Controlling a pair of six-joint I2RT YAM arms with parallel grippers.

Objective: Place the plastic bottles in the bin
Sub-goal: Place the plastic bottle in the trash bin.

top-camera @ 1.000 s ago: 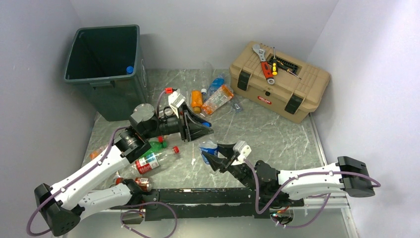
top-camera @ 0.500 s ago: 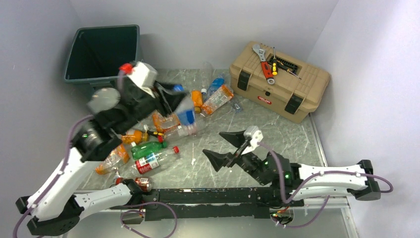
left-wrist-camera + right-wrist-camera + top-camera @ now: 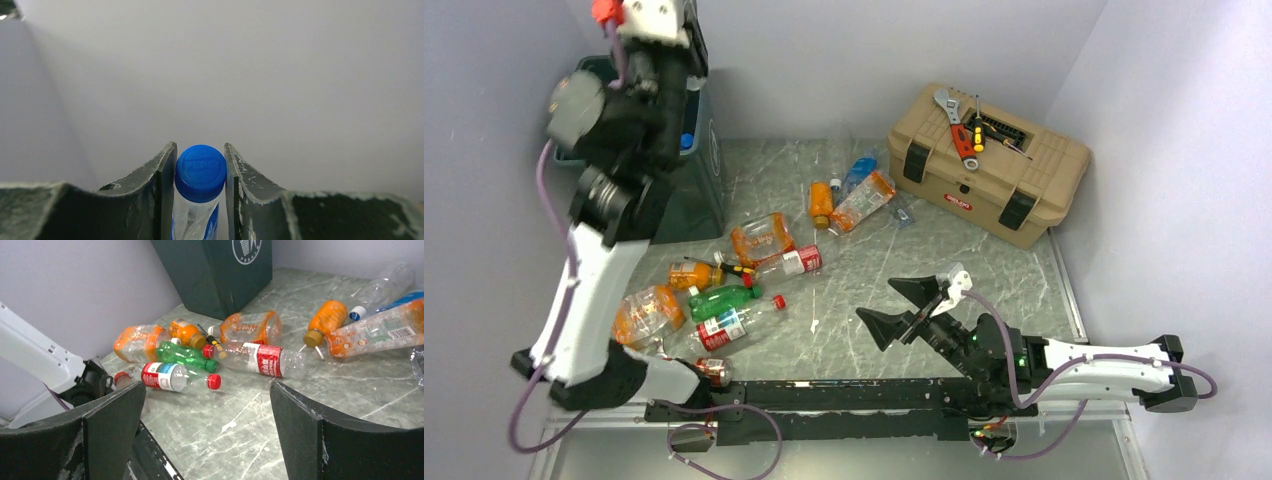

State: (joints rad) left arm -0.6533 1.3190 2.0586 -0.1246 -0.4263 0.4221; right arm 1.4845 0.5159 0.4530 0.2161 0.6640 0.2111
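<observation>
My left gripper (image 3: 200, 150) is shut on a clear Pepsi bottle (image 3: 192, 220) just below its blue cap (image 3: 200, 172), facing a bare grey wall. In the top view the left arm (image 3: 624, 110) is raised high over the dark green bin (image 3: 696, 190) at the back left, and its fingers are hidden there. My right gripper (image 3: 879, 302) (image 3: 207, 387) stands open and empty well above the table front. Several bottles lie left of it: an orange one (image 3: 762, 240), a green one (image 3: 724, 297) and a clear red-labelled one (image 3: 729, 325) (image 3: 167, 376).
More bottles (image 3: 864, 200) lie at the back middle of the marble table (image 3: 964, 270). A tan toolbox (image 3: 989, 165) with a wrench and screwdrivers on its lid stands at the back right. Walls close in on three sides. A blue cap (image 3: 686, 141) shows at the bin's rim.
The right gripper opened and let go of the Pepsi bottle. The left gripper, shut on it, swung up from the table to above the bin. The right arm drew back slightly.
</observation>
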